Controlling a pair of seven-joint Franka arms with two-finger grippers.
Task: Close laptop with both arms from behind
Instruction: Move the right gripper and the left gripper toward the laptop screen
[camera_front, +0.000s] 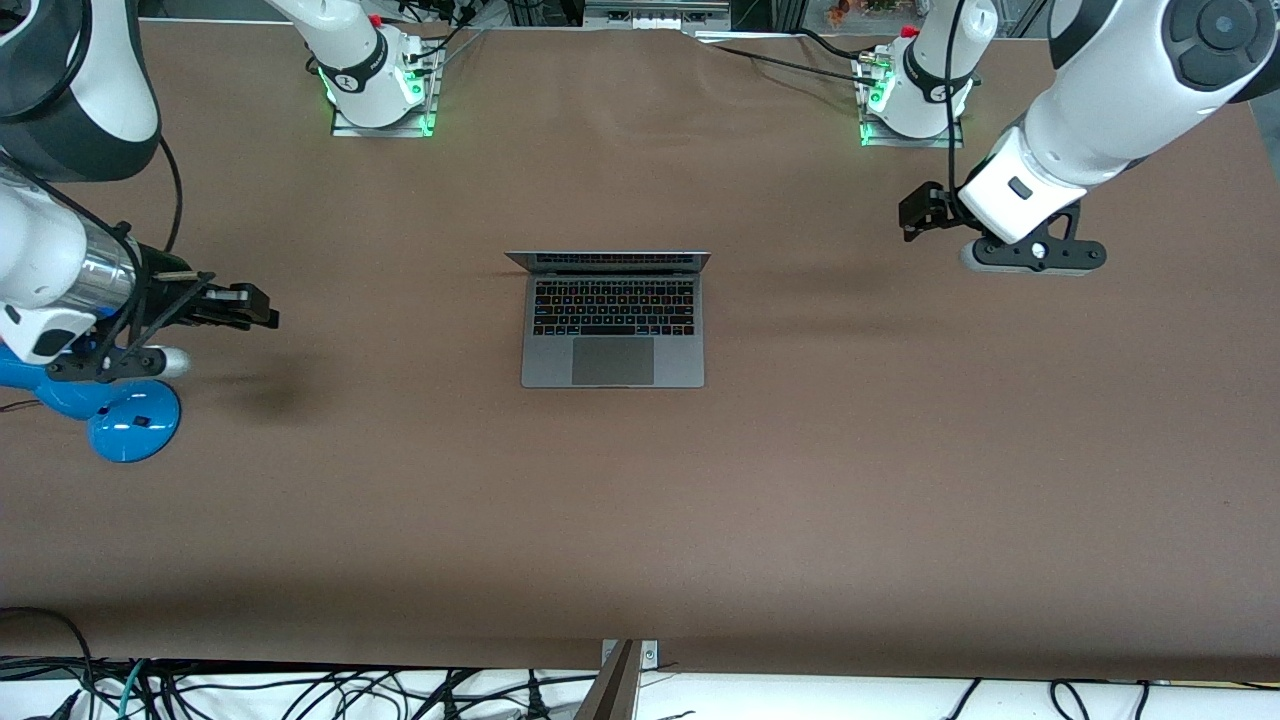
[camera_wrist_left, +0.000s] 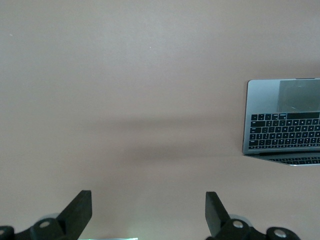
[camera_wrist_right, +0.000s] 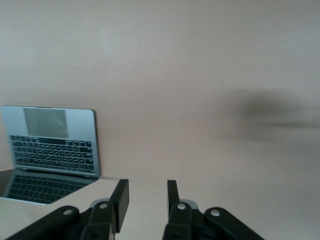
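Table (camera_front: 900, 480) is sitting under brown cover, both arms hanging over its ends, well apart from the target. Left arm (camera_front: 1110, 100) is holding over the left arm's end; right arm (camera_front: 50, 250) is holding over the right arm's end, above a blue lamp base (camera_front: 130, 420).

Laptop (camera_front: 612, 320) is lying mid-table, open, keyboard facing the front camera, lid (camera_front: 608, 260) standing up on the edge toward the robot bases.

Handling call: stiff metal shell, fairly light, smooth, likely sliding on the cloth if shoved low. Screen is the fragile bit. Best contact looks like the top edge of the lid's back, one gripper per corner, pushing evenly so the hinge isn't twisting.

Left gripper (camera_wrist_left: 149, 212) is standing wide open, nothing between its fingers. Right gripper (camera_wrist_right: 148, 200) is showing a narrow gap between its fingers, partly closed, gripping nothing.

Hard to read: the lid's back face and its logo aren't showing in any view; hinge angle is only roughly judgeable. Both wrist views are cutting the laptop off at the frame edge. Lamp's upper part is hiding under the right arm.
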